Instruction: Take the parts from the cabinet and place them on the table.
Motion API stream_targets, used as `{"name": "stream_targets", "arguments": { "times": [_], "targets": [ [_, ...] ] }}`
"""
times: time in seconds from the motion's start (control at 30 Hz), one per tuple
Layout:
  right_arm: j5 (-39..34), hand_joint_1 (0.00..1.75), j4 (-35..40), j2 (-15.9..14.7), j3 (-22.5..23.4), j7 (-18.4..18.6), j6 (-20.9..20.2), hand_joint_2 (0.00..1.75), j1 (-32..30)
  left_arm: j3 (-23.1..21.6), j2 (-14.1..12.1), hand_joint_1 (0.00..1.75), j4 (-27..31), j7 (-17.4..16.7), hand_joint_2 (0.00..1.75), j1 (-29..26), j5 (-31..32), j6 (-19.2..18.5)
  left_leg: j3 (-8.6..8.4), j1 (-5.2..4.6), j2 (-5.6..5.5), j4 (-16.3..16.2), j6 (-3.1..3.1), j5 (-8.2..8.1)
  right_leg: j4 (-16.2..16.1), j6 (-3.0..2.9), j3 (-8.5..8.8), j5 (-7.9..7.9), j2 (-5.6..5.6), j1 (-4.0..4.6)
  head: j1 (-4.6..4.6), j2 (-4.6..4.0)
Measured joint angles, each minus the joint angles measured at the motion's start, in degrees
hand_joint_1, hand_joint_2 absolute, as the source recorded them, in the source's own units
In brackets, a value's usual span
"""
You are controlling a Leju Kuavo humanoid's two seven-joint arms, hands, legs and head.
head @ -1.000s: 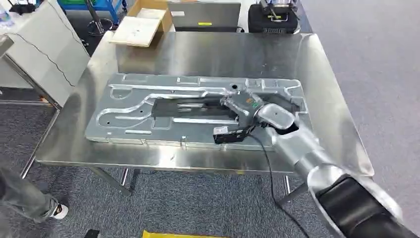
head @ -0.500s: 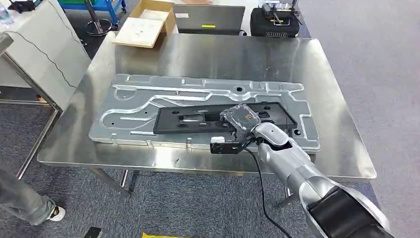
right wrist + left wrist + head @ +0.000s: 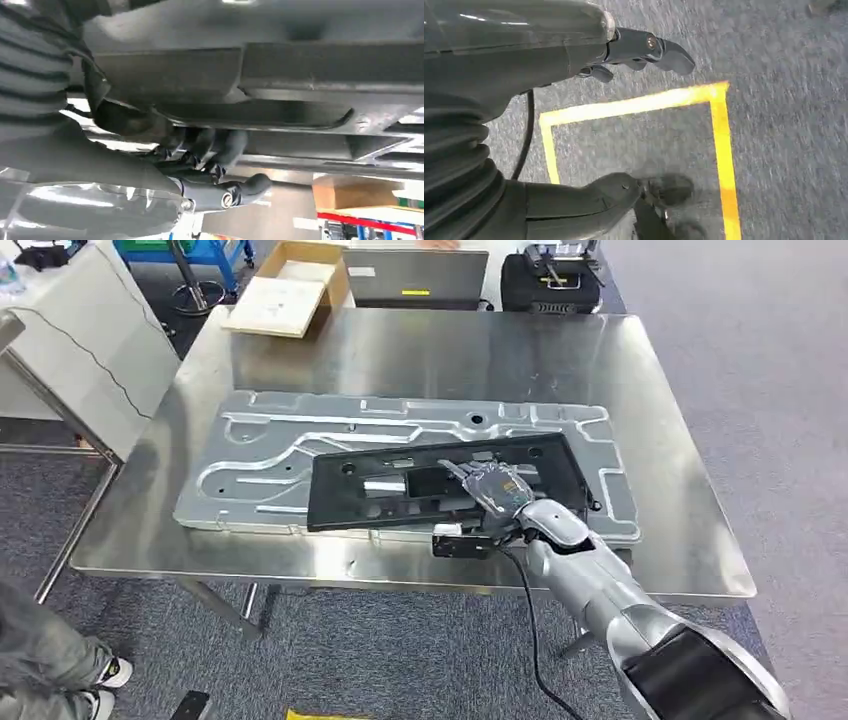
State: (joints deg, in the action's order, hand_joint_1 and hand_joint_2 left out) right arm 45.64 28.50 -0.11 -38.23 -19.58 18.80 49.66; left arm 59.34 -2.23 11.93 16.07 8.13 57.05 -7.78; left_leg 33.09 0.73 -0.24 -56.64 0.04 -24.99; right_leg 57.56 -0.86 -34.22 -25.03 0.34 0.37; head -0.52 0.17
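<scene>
R hand (image 3: pixel 497 488) sits on the black part (image 3: pixel 350 502), a long flat perforated frame lying atop the big grey stamped panel (image 3: pixel 250 440) on the steel surface (image 3: pixel 420 350); in the right wrist view its fingers (image 3: pixel 220 145) are open at the part's edge, so I judge it releasing the part; part lies near surface centre, slightly toward 6 o'clock, long axis running 9 to 3, hand at its 3 o'clock end.

L hand (image 3: pixel 624 50) hangs over carpet w/ a yellow tape corner (image 3: pixel 716 95); fingers apart, nothing in them, i.e. released.

Step in hand, as I read it: settling the part down & letting go; to do it well, lower till the part lies flat on the panel w/o overhang at 6 o'clock, loosen fingers gradually, pull thumb out sideways so the frame isn't dragged, then lift straight up; watch the black cable (image 3: pixel 530 620) trailing from the wrist, could snag the surface edge.

Writing: a yellow label (image 3: pixel 413 290) on the grey case at 12 o'clock, too small to read; no brands legible; cardboard box (image 3: pixel 290 285) at 11.
</scene>
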Motion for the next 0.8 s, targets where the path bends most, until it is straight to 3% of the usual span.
{"name": "stream_targets", "arguments": {
  "times": [0.03, 0.07, 0.17, 0.2, 0.23, 0.27, 0.33, 0.37, 0.4, 0.5, 0.57, 0.6, 0.7, 0.73, 0.77, 0.8],
  "targets": [
    [0.6, 0.0, 0.0, 0.0, 0.0, 0.7, 0.9, 0.0, 0.0, 0.0, -0.1, 0.0, 0.0, 0.1, 0.0, 0.1, 0.0, 0.1, 0.26, 0.08, -0.04, -0.1, -0.27, -0.61, -0.7, -0.51, 0.36, 0.41, -0.14, -0.76, 0.0, 0.0],
    [1.2, 0.0, 0.0, 0.0, 0.0, 1.4, 2.0, 0.0, 0.0, -0.1, 0.0, 0.0, 0.0, 0.1, 0.0, 0.1, 0.1, 0.3, 0.48, 0.14, 0.03, -1.5, -0.5, -1.65, -1.0, -0.73, 0.54, 0.49, -0.23, -0.71, -0.02, 0.0],
    [3.0, 0.0, 1.1, -0.7, 0.7, 3.7, 8.9, 0.0, 0.1, -0.3, -0.1, 0.0, 0.0, 0.1, 0.0, 0.0, 0.1, 1.0, 6.45, 0.31, 0.05, -14.9, -1.16, -8.31, -0.7, -1.02, 0.24, 0.46, -0.42, -0.67, 0.0, 0.0],
    [3.7, 0.0, 2.2, -1.1, 1.2, 4.2, 11.0, 0.0, -0.1, -0.4, 0.0, 0.0, 0.0, 0.1, 0.0, -0.2, 0.1, 1.1, 7.98, 0.33, 0.05, -18.1, -1.3, -9.1, -0.5, -1.03, 0.15, 0.44, -0.4, -0.65, -0.02, 0.0],
    [4.3, 0.0, 3.8, -1.4, 1.7, 4.6, 12.7, 0.0, -0.3, -0.6, 0.0, 0.0, 0.0, 0.1, 0.0, -0.3, 0.1, 1.1, 8.3, 0.39, 0.06, -18.6, -1.34, -8.46, -0.4, -1.07, 0.14, 0.4, -0.33, -0.66, -0.02, 0.0],
    [4.9, 0.0, 5.7, -2.0, 2.1, 5.0, 13.4, 0.0, -0.5, -0.7, 0.1, 0.0, 0.0, 0.1, 0.0, -0.3, 0.1, 1.1, 7.2, 0.45, 0.07, -16.2, -1.33, -6.52, -0.3, -1.07, 0.17, 0.3, -0.25, -0.67, -0.02, 0.0],
    [6.2, 0.0, 11.1, -3.5, 3.7, 5.6, 13.5, 0.0, -1.4, -0.9, 0.1, 0.0, 0.0, 0.2, 0.0, -0.2, 0.2, 1.1, 2.25, 0.48, 0.09, -6.0, -1.07, -1.09, 0.1, -0.69, 0.4, -0.09, -0.13, -0.73, -0.02, 0.0],
    [6.7, 0.0, 14.4, -4.3, 4.9, 5.8, 13.8, 0.0, -2.0, -0.9, 0.1, 0.0, 0.0, 0.3, 0.0, -0.1, 0.3, 1.1, 0.36, 0.47, 0.11, -1.6, -0.8, -0.36, 0.1, -0.46, 0.52, -0.24, -0.15, -0.73, 0.0, 0.0],
    [6.8, 0.0, 17.2, -4.9, 6.0, 5.5, 14.3, 0.0, -2.6, -1.0, 0.1, 0.0, 0.0, 0.4, 0.0, -0.1, 0.3, 1.0, -0.47, 0.06, 0.05, -0.5, -0.67, -0.76, 0.2, -0.15, 0.27, -0.28, -0.12, -0.34, -0.02, 0.0],
    [2.4, 0.0, 27.8, -6.4, 10.1, 1.4, 16.7, 0.0, -6.1, -1.3, 0.1, 0.0, 0.0, 1.0, 0.0, -0.2, 0.7, 0.7, -0.11, -0.1, -0.21, -0.7, 0.22, -0.63, 0.0, 0.6, 0.22, 0.03, -0.23, -0.42, 0.0, 0.0],
    [-4.3, 0.0, 34.7, -6.8, 12.5, -2.5, 17.0, 0.0, -8.8, -1.6, 0.1, 0.0, 0.0, 1.2, 0.0, -0.2, 0.7, 0.3, -0.35, 0.43, -0.14, -0.1, 0.94, -0.18, 0.9, 1.37, 0.05, -1.05, -0.22, -0.7, 0.0, 0.0],
    [-8.2, 0.0, 37.5, -7.0, 13.8, -4.6, 16.9, 0.0, -9.4, -1.7, 0.1, 0.0, 0.0, 1.3, 0.0, -0.1, 0.7, 0.1, -0.35, 0.39, -0.13, 0.0, 1.11, -0.19, 3.0, 1.66, -0.96, -2.68, -0.22, -0.66, 0.0, 0.0],
    [-21.0, 0.0, 49.0, -6.8, 18.7, -7.6, 14.6, 0.0, -14.0, -2.1, 0.1, 0.0, 0.0, 1.8, 0.0, -0.1, 0.4, -0.2, -0.24, 0.32, -0.02, -0.1, 1.7, -0.27, 15.8, 2.19, -6.81, -8.74, -0.26, -0.83, 0.02, 0.0],
    [-25.9, 0.0, 55.4, -6.8, 21.5, -8.3, 13.5, 0.0, -16.3, -2.1, 0.2, 0.0, 0.0, 2.4, 0.0, -0.5, 0.0, -0.3, -0.27, 0.33, -0.18, -0.2, 1.79, -0.34, 17.5, 2.19, -7.64, -8.72, -0.25, -0.92, 0.02, 0.0],
    [-29.0, 0.0, 59.7, -6.6, 23.6, -8.9, 12.8, 0.0, -17.3, -2.1, 0.2, 0.0, 0.0, 2.8, 0.0, -0.9, -0.4, -0.5, -0.37, 0.32, -0.27, -0.2, 1.8, -0.47, 16.5, 2.18, -7.25, -7.42, -0.25, -1.06, 0.0, 0.0],
    [-30.8, 0.0, 62.5, -6.7, 25.5, -9.3, 12.4, 0.0, -17.7, -2.1, 0.2, 0.0, 0.0, 3.3, 0.0, -1.3, -0.8, -0.7, -0.56, 0.32, -0.25, -0.2, 1.69, -0.59, 13.1, 2.12, -5.64, -5.04, -0.26, -1.09, 0.0, 0.0]
  ]
}}
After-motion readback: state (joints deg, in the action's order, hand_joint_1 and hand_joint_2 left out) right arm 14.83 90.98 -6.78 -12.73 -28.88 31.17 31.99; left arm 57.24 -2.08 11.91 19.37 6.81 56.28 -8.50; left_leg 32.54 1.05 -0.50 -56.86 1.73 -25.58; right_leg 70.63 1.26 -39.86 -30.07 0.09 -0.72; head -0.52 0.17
